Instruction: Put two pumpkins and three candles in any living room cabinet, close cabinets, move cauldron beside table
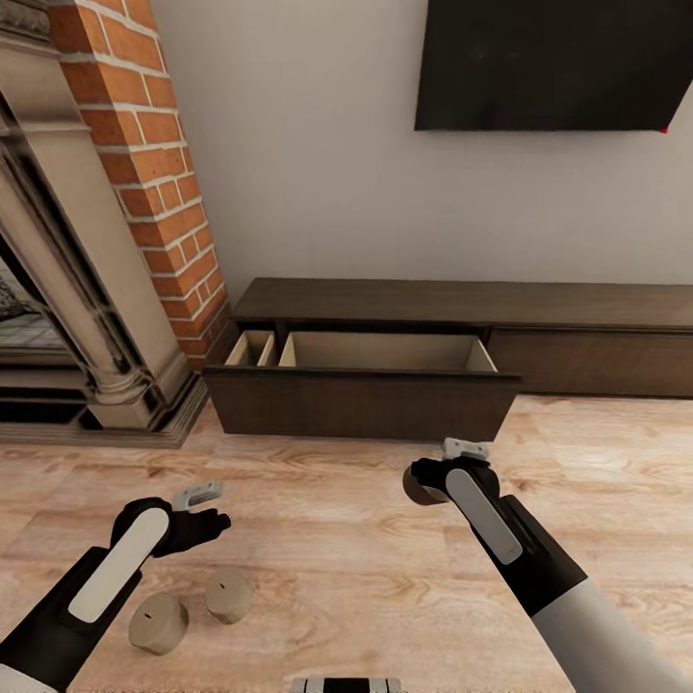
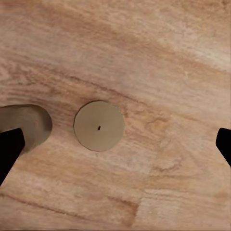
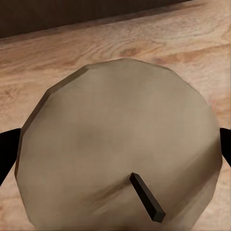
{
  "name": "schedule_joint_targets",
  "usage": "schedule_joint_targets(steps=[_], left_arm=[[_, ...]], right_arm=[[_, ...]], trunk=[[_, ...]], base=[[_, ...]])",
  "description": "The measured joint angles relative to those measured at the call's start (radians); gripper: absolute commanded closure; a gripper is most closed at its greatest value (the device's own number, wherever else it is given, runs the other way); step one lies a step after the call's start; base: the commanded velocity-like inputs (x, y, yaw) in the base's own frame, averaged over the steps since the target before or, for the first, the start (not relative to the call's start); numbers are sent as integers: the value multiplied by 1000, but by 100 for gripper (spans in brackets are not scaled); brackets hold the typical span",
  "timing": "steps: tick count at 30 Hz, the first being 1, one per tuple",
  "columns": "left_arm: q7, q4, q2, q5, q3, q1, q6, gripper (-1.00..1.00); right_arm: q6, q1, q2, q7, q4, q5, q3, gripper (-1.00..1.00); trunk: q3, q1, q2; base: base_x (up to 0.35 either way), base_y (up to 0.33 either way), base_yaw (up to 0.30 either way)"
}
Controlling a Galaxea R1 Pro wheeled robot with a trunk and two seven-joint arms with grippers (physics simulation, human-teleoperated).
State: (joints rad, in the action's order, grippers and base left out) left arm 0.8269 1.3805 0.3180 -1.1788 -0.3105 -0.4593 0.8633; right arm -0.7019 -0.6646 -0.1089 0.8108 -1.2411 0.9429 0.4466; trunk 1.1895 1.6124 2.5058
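Note:
The long dark-brown cabinet (image 1: 462,306) stands against the wall, with one wide drawer (image 1: 361,404) pulled out and its pale inside bare. Two tan candles (image 1: 229,594) (image 1: 159,623) stand on the plank floor just below my left gripper (image 1: 214,515). That gripper hangs open above them, and the left wrist view has one candle (image 2: 99,126) between its fingertips (image 2: 9,149) and another (image 2: 26,125) at one finger. My right gripper (image 1: 433,478) is shut on a third candle (image 3: 115,139), held in front of the open drawer. The pumpkins, cauldron and table are out of view.
A brick-and-stone fireplace (image 1: 67,289) juts out at the left, its hearth close to the drawer's left end. A black TV (image 1: 549,63) hangs on the wall above the cabinet. Plank floor (image 1: 337,539) lies between me and the drawer.

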Motion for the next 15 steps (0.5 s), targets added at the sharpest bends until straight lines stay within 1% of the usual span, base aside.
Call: schedule_joint_targets(steps=[2, 6, 8, 13, 15], left_arm=[[20, -1, -2, 0, 3, 0, -1, -100], [31, -1, -3, -1, 4, 0, -1, -100], [32, -1, -3, -1, 0, 0, -1, -100], [29, -1, -4, -1, -7, 0, -1, -100], [28, -1, -4, -1, -8, 0, -1, -100]], right_arm=[[1, 0, -1, -2, -10, 0, 0, 100], [1, 0, -1, -11, -31, 4, 2, 100], [1, 0, 0, -15, -75, 14, 3, 100], [-11, 1, 0, -19, -179, 18, 6, 100], [-16, 2, 1, -32, -218, 20, 9, 100]], trunk=[[8, 1, 0], [23, 3, 1], [31, 3, 2], [50, 6, 3], [58, 7, 4]], base=[[0, 0, 0], [0, 0, 0], [0, 0, 0], [0, 0, 0], [0, 0, 0]])
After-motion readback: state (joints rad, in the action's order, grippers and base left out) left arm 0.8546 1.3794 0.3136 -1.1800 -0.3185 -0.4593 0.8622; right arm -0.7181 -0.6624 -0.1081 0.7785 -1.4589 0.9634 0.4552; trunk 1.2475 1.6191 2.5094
